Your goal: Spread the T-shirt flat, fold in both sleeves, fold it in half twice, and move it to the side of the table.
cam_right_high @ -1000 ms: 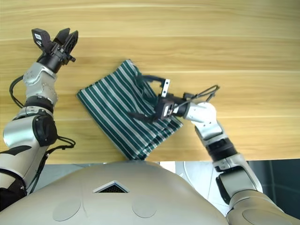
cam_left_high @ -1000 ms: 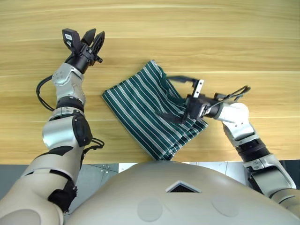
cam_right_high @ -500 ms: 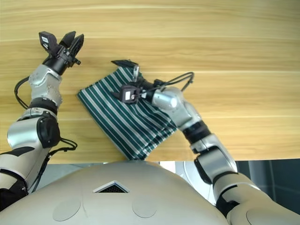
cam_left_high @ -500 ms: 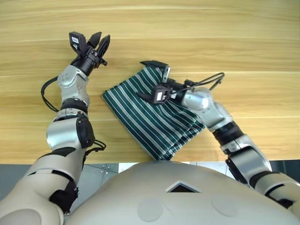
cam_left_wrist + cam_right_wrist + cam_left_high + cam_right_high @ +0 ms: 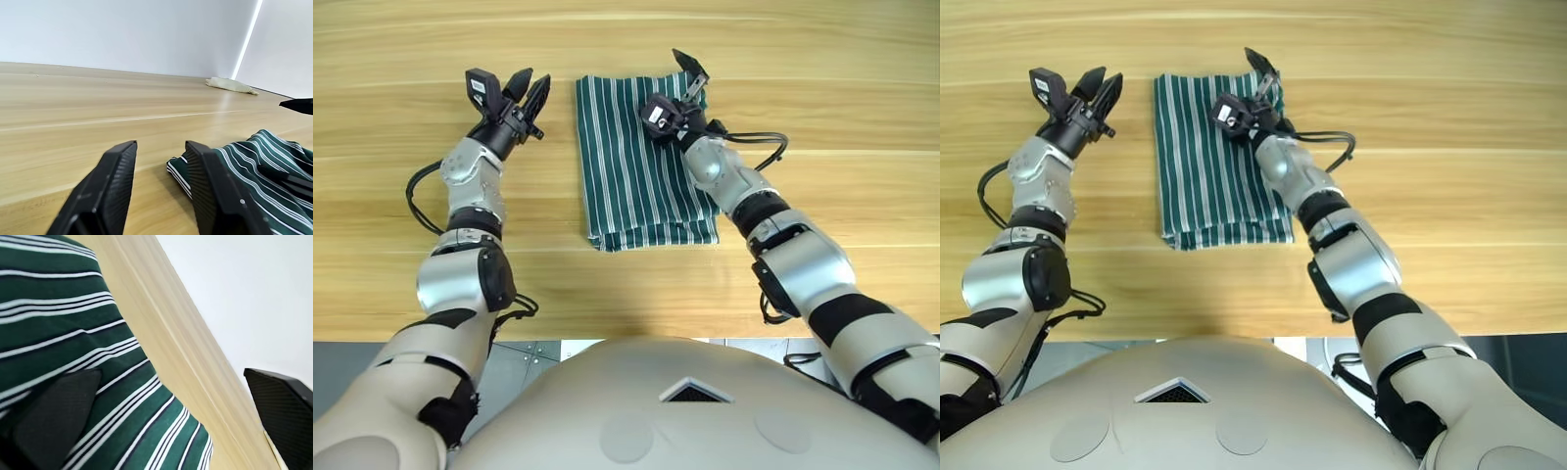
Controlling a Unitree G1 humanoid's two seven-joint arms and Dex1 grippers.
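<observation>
The green T-shirt (image 5: 636, 166) with white stripes lies folded into a narrow rectangle on the wooden table (image 5: 842, 117), its long side running away from me. My right gripper (image 5: 690, 86) is open at the shirt's far right corner. One of its fingers (image 5: 54, 421) lies flat on the cloth and the other stands raised off it. My left gripper (image 5: 530, 86) hovers open just left of the shirt's far left corner, touching nothing. In the left wrist view the shirt's edge (image 5: 254, 156) lies just beyond the left gripper (image 5: 160, 146).
The table's near edge (image 5: 607, 338) lies a wide strip of bare wood away from the shirt's near hem. Bare wood stretches to the left, right and far side. A small pale object (image 5: 230, 84) lies far off on the table by the wall.
The right gripper has swept from the near right across and away from me, and the shirt has slid a little farther from me and turned square. The left gripper shifted slightly towards the shirt.
</observation>
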